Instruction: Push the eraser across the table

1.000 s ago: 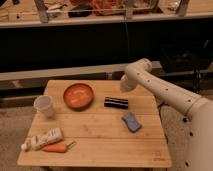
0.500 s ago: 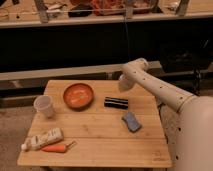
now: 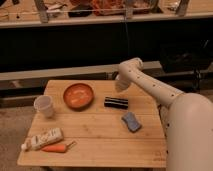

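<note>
You have the table [image 3: 100, 146] in front of you, pale wooden planks with rounded corners, and the white arm [image 3: 156, 93] reaches in over its back right corner. On the left half stands an orange bowl [image 3: 78, 96], with a white cup [image 3: 44, 105] further left. A blue-grey pad [image 3: 131, 121] lies on the right half. The eraser [image 3: 116, 102] is on the back half, right of centre, just beside the bowl and near the pad, with its long side running left to right. Judge it as a light, stiff little block. It should slide easily, though a rubbery underside may drag on the wood, and a shove near one end will likely spin it rather than move it. You need no hold on it: set your contact on the middle of its long back face, low down. The gripper [image 3: 121, 86] hangs at the table's back edge, just behind the eraser and slightly right of its middle, apart from it as far as you can see. Its fingers are drawn together with nothing held between them, a blunt tip that suits pushing
</note>
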Controlling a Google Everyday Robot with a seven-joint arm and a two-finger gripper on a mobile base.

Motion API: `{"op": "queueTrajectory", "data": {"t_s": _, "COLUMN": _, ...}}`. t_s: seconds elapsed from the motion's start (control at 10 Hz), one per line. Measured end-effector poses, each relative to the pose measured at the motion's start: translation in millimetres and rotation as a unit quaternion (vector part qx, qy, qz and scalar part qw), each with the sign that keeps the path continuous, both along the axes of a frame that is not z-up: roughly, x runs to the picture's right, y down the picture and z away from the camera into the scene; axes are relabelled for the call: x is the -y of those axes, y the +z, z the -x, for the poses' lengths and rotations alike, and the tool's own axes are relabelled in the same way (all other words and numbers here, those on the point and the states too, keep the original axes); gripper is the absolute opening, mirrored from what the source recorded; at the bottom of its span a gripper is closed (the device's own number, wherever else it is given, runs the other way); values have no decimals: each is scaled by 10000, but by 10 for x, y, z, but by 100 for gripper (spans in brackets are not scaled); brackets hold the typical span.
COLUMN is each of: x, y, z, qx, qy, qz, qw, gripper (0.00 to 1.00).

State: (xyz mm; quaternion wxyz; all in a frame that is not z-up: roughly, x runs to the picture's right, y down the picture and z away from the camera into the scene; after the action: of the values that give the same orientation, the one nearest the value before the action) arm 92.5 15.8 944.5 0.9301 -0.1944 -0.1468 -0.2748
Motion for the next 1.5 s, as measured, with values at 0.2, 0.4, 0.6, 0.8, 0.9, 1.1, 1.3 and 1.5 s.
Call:
{"op": "queueTrajectory", "data": {"t_s": 0.2, "x": -16, "y": 40, "z": 37, "qx": 32, "qy": -102, "qz": 58, "qw": 9999, "gripper": 0}}
{"op": "queueTrajectory", "data": {"t_s": 0.4, "x": -59, "y": 75, "z": 65, "qx": 46, "qy": -225, "qz": 108, "qw": 9997, "gripper": 0}}
{"op": "queueTrajectory", "data": {"t_s": 0.6, "x": -123, "y": 130, "z": 38, "qx": 25, "qy": -300, "qz": 148, "qw": 9994, "gripper": 0}}
{"op": "queueTrajectory", "data": {"t_s": 0.8, "x": -153, "y": 147, "z": 73, "qx": 33, "qy": -373, "qz": 184, "qw": 9991, "gripper": 0}}
{"op": "queueTrajectory", "data": {"t_s": 0.9, "x": -171, "y": 179, "z": 63, "qx": 20, "qy": -434, "qz": 192, "qw": 9989, "gripper": 0}}
{"op": "queueTrajectory", "data": {"t_s": 1.1, "x": -236, "y": 198, "z": 59, "qx": 21, "qy": -558, "qz": 236, "qw": 9982, "gripper": 0}}
{"op": "queueTrajectory", "data": {"t_s": 1.3, "x": -321, "y": 165, "z": 71, "qx": 43, "qy": -692, "qz": 300, "qw": 9971, "gripper": 0}}
{"op": "queueTrajectory", "data": {"t_s": 1.5, "x": -392, "y": 144, "z": 90, "qx": 76, "qy": -797, "qz": 359, "qw": 9961, "gripper": 0}}
